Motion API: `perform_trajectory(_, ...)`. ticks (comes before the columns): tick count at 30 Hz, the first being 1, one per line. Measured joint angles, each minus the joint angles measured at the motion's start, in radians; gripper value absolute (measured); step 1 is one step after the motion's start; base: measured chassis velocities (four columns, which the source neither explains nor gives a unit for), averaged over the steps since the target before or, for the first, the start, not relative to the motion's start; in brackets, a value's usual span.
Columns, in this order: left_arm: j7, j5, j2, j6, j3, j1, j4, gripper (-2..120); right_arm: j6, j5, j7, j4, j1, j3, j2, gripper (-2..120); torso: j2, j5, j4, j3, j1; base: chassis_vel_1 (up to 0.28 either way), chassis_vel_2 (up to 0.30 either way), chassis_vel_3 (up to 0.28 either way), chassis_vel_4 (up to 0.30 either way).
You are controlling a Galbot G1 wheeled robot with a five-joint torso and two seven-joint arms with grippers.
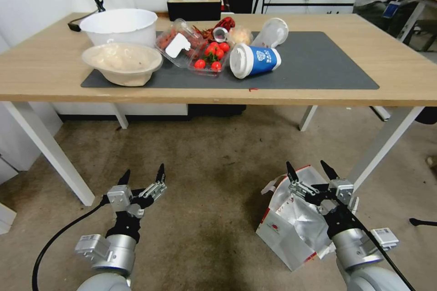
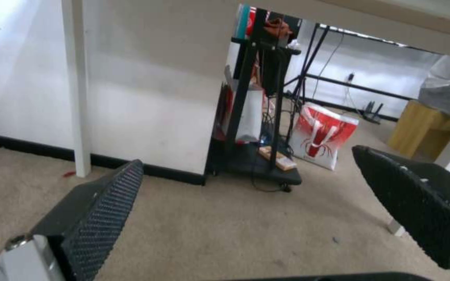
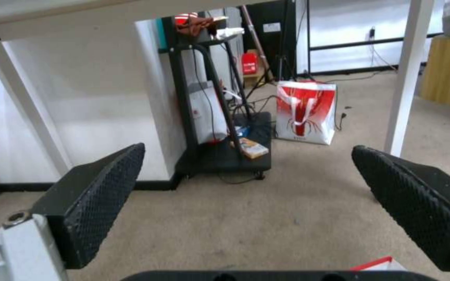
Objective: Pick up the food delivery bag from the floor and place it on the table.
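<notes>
Below, one food delivery bag (image 1: 291, 229), two grippers.

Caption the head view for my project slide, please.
Open right end effector poised above the food delivery bag on the floor; left end effector open beside it.

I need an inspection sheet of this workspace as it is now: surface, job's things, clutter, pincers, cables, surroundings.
Surface: the table, light wood with a dark grey mat; the right third of the mat is bare.
Job's things: the food delivery bag stands on the floor, mouth open, foil lining visible.
Clutter: two white bowls, a tomato tray, a blue cup on its side, all at the mat's left and middle.
Pincers: the right pincer is open above the bag's mouth; the left pincer is open over bare floor.
Cables: a black cable runs from the left arm.
Surroundings: a black cart; a red-and-white bag beside it.
</notes>
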Motion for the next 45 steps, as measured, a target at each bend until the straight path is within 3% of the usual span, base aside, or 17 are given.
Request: perform_trajectory(45,0.000,-0.001,-0.002,-0.007,0.006,-0.007,0.018,100,-0.002,-0.003,-0.004,-0.007,0.001,-0.002,-0.001,100,-0.179,0.0000,0.0000,-0.138,-0.041,0.000,0.000,0.000,0.000)
